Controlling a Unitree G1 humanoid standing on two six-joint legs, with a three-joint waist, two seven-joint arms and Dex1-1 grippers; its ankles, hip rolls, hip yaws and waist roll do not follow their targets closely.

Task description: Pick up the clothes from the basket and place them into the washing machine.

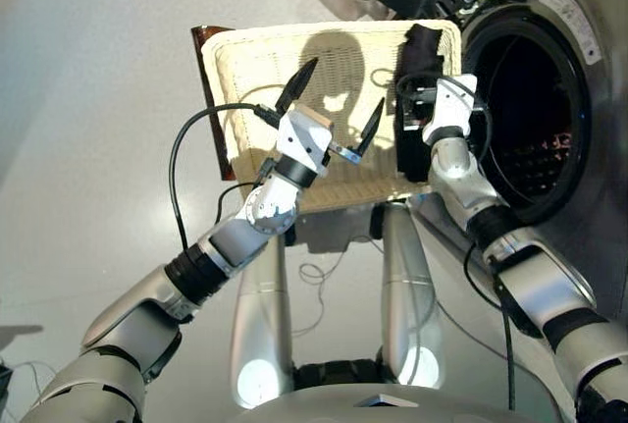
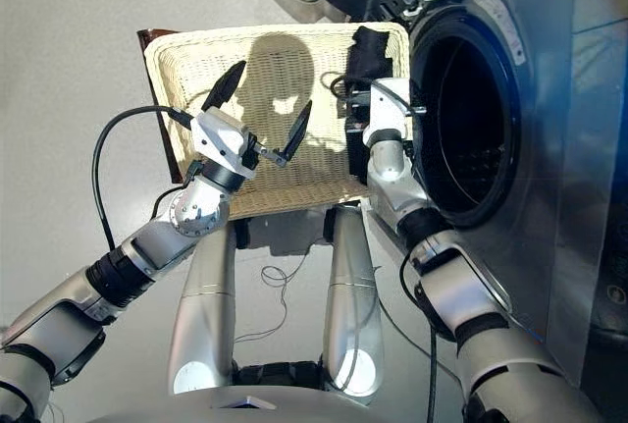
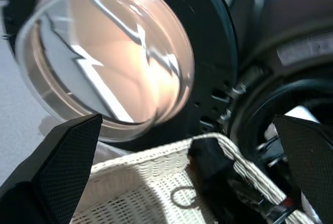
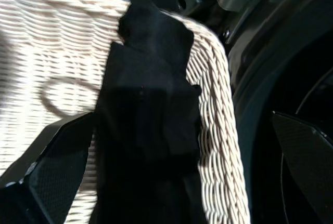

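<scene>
The right end effector point(image 4: 171, 182) hangs directly over the black garment point(image 4: 151, 104), its fingers spread apart with one on either side of the cloth and nothing gripped. The garment lies as a narrow strip along the edge of the basket point(image 1: 255, 60) nearest the washing machine point(image 1: 530, 119), its long axis running along that edge, so the right arm is plainly the nearer one. The left end effector point(image 1: 334, 109) is also released, hovering over the bare middle of the basket, away from the garment. The porthole door point(image 3: 109, 57) stands swung open beyond the basket. I would judge the grasp not yet made. Something reddish shows dimly inside the drum, too dark to identify; no navy piece is visible.
</scene>
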